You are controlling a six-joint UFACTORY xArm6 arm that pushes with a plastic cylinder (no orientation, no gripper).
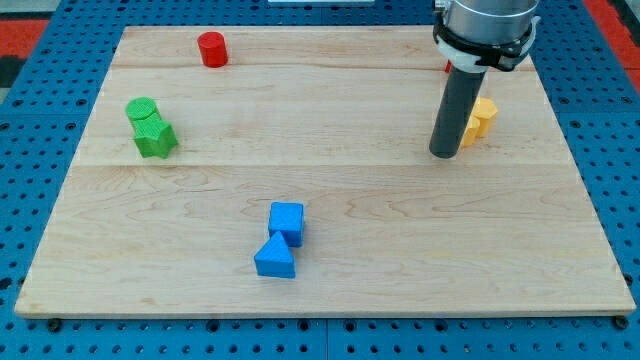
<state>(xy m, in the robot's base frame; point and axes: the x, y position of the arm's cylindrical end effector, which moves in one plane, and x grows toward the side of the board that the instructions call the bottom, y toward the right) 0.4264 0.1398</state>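
My tip (443, 154) rests on the wooden board at the view's right, just left of and slightly below a yellow block (480, 119), which the rod partly hides; whether they touch is unclear. A sliver of a red block (448, 67) peeks out behind the rod near the board's top right. Far to the left, a green cylinder (142, 109) sits against a green star-like block (155, 138). A red cylinder (212, 49) stands at the top left. Toward the bottom centre, a blue cube (287, 221) touches a blue triangular block (275, 258).
The wooden board (350, 280) lies on a blue perforated table (30, 120). The arm's grey wrist (487, 25) hangs over the board's top right corner.
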